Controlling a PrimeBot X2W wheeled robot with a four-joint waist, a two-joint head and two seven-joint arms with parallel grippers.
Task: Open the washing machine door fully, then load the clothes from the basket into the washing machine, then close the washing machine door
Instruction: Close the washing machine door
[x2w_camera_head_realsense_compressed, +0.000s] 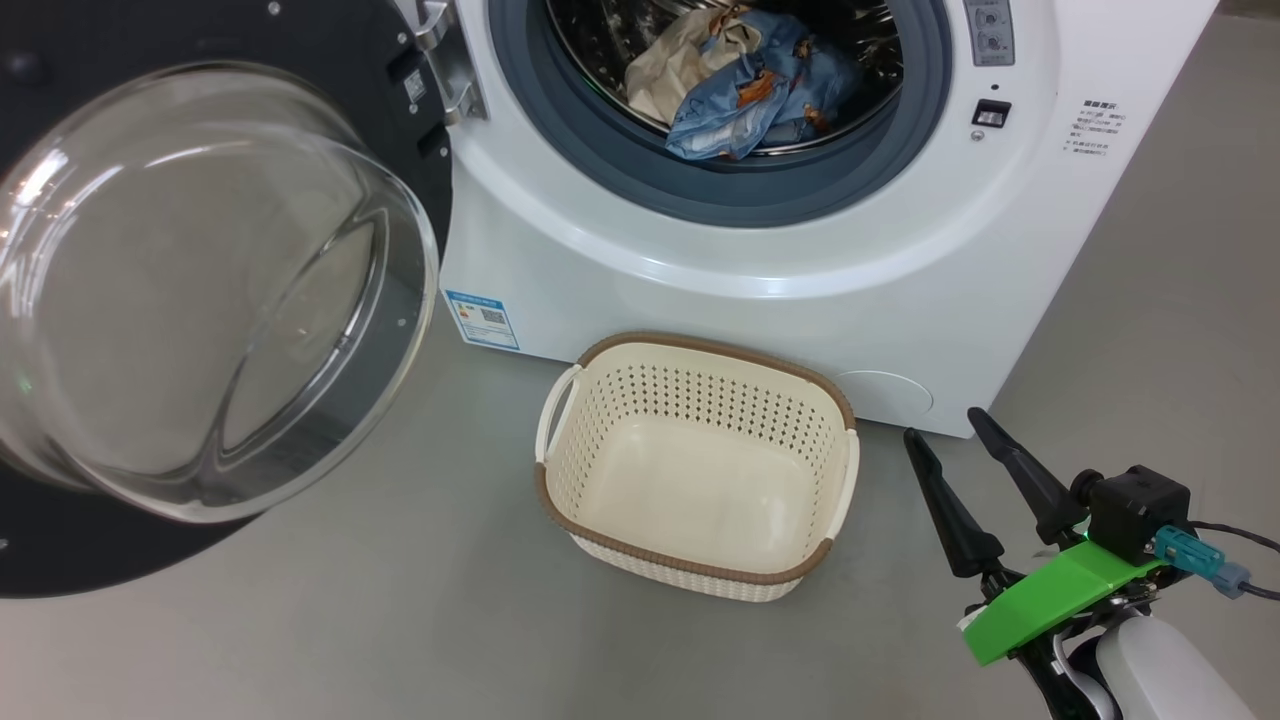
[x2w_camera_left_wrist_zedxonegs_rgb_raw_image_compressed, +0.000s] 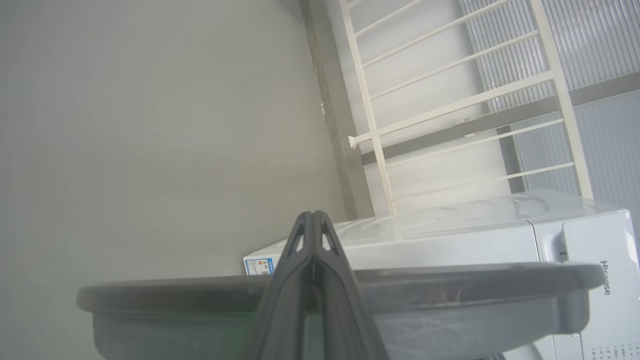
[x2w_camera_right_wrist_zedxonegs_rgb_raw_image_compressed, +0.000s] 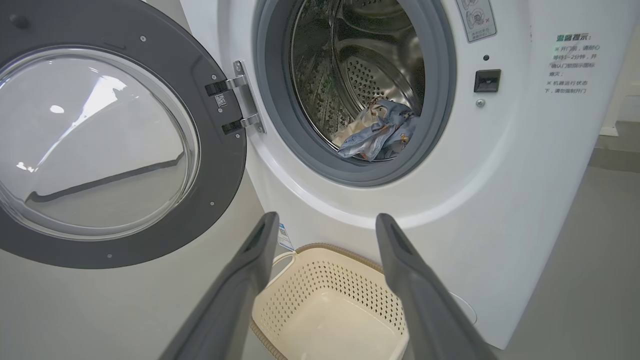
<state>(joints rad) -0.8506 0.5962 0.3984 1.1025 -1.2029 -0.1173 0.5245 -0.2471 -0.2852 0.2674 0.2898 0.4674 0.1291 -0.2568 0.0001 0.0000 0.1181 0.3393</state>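
Observation:
The washing machine (x2w_camera_head_realsense_compressed: 760, 290) (x2w_camera_right_wrist_zedxonegs_rgb_raw_image_compressed: 525, 190) stands ahead with its round black door (x2w_camera_head_realsense_compressed: 200, 300) (x2w_camera_right_wrist_zedxonegs_rgb_raw_image_compressed: 115, 135) swung wide to the left on its hinge. Light blue and beige clothes (x2w_camera_head_realsense_compressed: 740, 85) (x2w_camera_right_wrist_zedxonegs_rgb_raw_image_compressed: 380, 137) lie inside the steel drum. The cream basket (x2w_camera_head_realsense_compressed: 695, 465) (x2w_camera_right_wrist_zedxonegs_rgb_raw_image_compressed: 330, 310) sits on the floor in front of the machine with nothing in it. My right gripper (x2w_camera_head_realsense_compressed: 945, 425) (x2w_camera_right_wrist_zedxonegs_rgb_raw_image_compressed: 325, 222) is open, low to the right of the basket, holding nothing. My left gripper (x2w_camera_left_wrist_zedxonegs_rgb_raw_image_compressed: 312, 215) is shut and empty, just behind the door's dark edge (x2w_camera_left_wrist_zedxonegs_rgb_raw_image_compressed: 450, 285), with the machine's top (x2w_camera_left_wrist_zedxonegs_rgb_raw_image_compressed: 450, 225) beyond it.
Grey floor (x2w_camera_head_realsense_compressed: 400, 620) runs all around the basket and to the machine's right. A blue label (x2w_camera_head_realsense_compressed: 482, 320) is stuck on the machine's lower left front. A white metal rack (x2w_camera_left_wrist_zedxonegs_rgb_raw_image_compressed: 450, 110) stands against the wall behind the machine.

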